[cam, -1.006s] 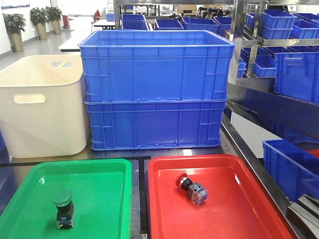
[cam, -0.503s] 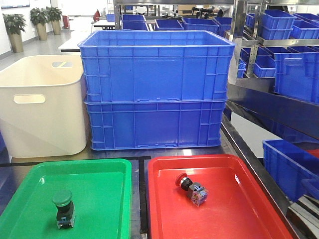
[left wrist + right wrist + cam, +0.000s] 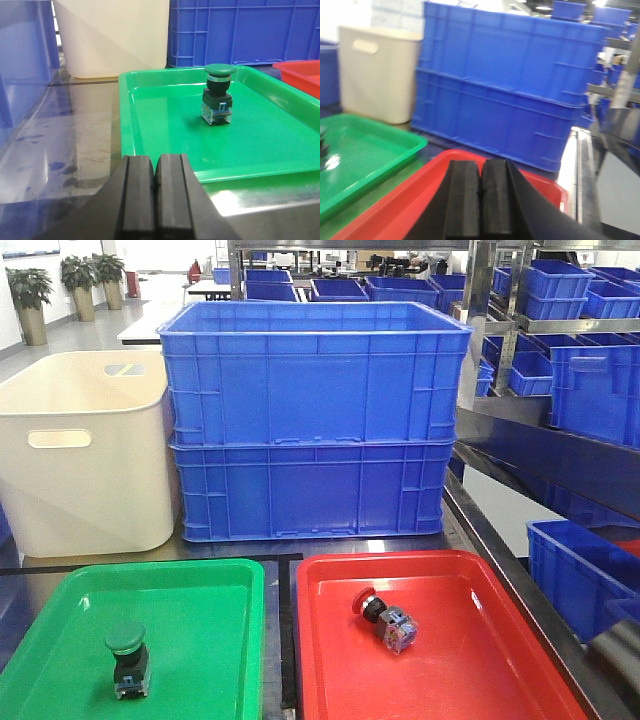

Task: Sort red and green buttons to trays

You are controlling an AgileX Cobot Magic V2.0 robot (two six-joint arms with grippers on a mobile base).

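Black rubber pads meet with no gap in both wrist views: the left gripper (image 3: 156, 192) has its jaws pressed together on nothing, and the right gripper (image 3: 480, 205) is the same, closed and empty.

The left gripper hangs low over the steel surface (image 3: 75, 130), just outside the near edge of the green tray (image 3: 250, 135). The green button (image 3: 218, 93) stands upright inside that tray, domed cap on top, well clear of the tray walls and apart from the jaws.

The right gripper sits to the right of the red tray (image 3: 545, 186), facing the stacked blue crates (image 3: 505, 85); its view is blurred, which suggests the arm is moving.

In the front view, the green tray (image 3: 215, 585) lies at the left of the surface's near edge and the red tray (image 3: 480, 580) at the right, side by side with a narrow gap. The red button (image 3: 385, 618) lies tipped on its side near the middle of the red tray. The cream tub (image 3: 85, 450) and blue crates (image 3: 310, 420) stand behind, along the far side.

Against the pictures from a moment before, neither button has shifted. The one change is in the grey shape at the front view's lower right corner, now moved and blurred, probably part of the right arm drawing back. Each button rests in the tray of its own colour, so the sorting looks finished and the right arm appears to be retreating.
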